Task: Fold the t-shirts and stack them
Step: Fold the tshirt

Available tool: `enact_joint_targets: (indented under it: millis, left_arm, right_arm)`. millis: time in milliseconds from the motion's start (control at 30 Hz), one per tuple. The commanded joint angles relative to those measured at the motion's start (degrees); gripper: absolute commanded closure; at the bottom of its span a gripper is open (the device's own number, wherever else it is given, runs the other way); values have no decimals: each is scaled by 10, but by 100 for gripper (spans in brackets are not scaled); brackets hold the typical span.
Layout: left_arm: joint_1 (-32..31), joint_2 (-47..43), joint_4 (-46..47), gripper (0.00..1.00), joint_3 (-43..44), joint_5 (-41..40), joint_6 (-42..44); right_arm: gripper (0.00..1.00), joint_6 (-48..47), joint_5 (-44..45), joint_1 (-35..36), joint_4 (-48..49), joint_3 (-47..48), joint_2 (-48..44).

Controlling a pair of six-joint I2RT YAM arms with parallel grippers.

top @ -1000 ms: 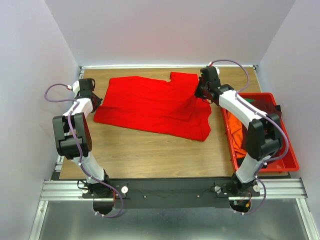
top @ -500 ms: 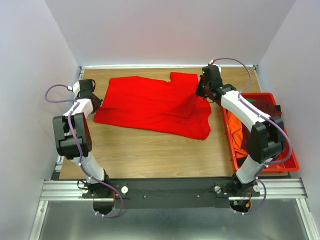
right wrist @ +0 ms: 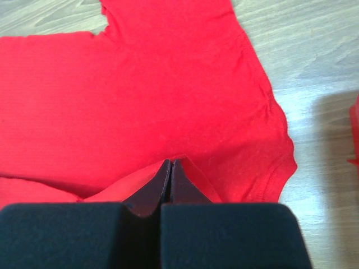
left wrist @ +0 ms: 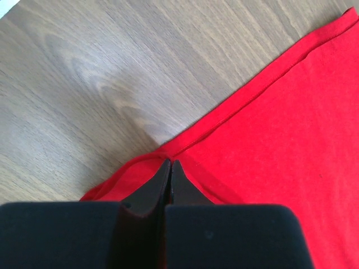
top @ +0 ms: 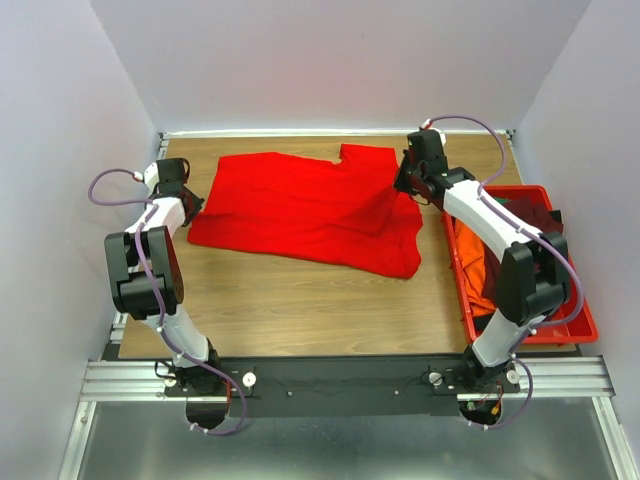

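A bright red t-shirt (top: 300,210) lies spread over the far half of the wooden table (top: 300,300), rumpled along its right side. My left gripper (top: 192,205) is low at the shirt's left edge. In the left wrist view it (left wrist: 170,163) is shut on the hem (left wrist: 247,101), which bunches up at the tips. My right gripper (top: 402,185) is at the shirt's right side near a sleeve (right wrist: 269,145). Seen from the right wrist, it (right wrist: 170,163) is shut on a raised fold of red cloth (right wrist: 112,190). More t-shirts, an orange one (top: 470,265) and a dark one (top: 520,205), lie in the bin.
A rigid red plastic bin (top: 585,325) stands on the table's right side, next to the right arm. Its edge just shows in the right wrist view (right wrist: 354,134). White walls close in the table on three sides. Bare wood lies in front of the shirt.
The right gripper has barely moved, still shut on its fold of red cloth. The left gripper has stayed in place at the hem.
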Motion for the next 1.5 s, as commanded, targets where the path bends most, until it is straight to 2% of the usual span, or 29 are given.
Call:
enact_joint_targets:
  millis: [0,400,500,533,567,633,667,767,800,867,933,1067,1167,1300,1467]
  left_arm:
    - [6,-20,-5,97,9,-18,8]
    - [6,17,21,97,22,27,25]
    - [7,24,28,89,29,37,30]
    - [6,27,29,83,31,38,32]
    - [7,29,34,73,38,44,40]
    - [7,36,32,61,51,52,50]
    - [7,36,27,54,65,52,57]
    - [7,17,17,43,73,50,59]
    - [6,-3,13,42,66,50,55]
    - [4,-33,3,43,35,41,36]
    - [-5,-90,9,43,-5,27,-6]
    - [-57,-164,56,45,-128,-12,-58]
    - [-79,-181,71,46,-172,-10,-73]
    - [-121,-191,97,46,-200,-7,-81]
    - [-135,-212,105,46,-210,-7,-70]
  right_arm:
    - [100,-5,20,-11,2,-4,16]
    - [100,-4,13,-13,3,1,46]
    - [100,-3,9,-14,2,11,59]
    - [100,-3,9,-15,3,15,70]
    - [97,-3,10,-15,3,25,76]
    - [92,-4,8,-19,2,37,90]
    - [83,-4,2,-22,2,41,103]
    - [63,-10,-7,-26,1,59,119]
    - [52,-13,-8,-28,1,61,114]
    - [38,-12,-15,-27,3,53,104]
    - [32,-10,-32,-27,2,29,87]
    - [32,2,-28,4,10,-41,30]
    - [32,14,-21,27,25,-99,12]
    - [35,28,-23,40,47,-136,18]
    - [37,42,-29,57,69,-139,49]
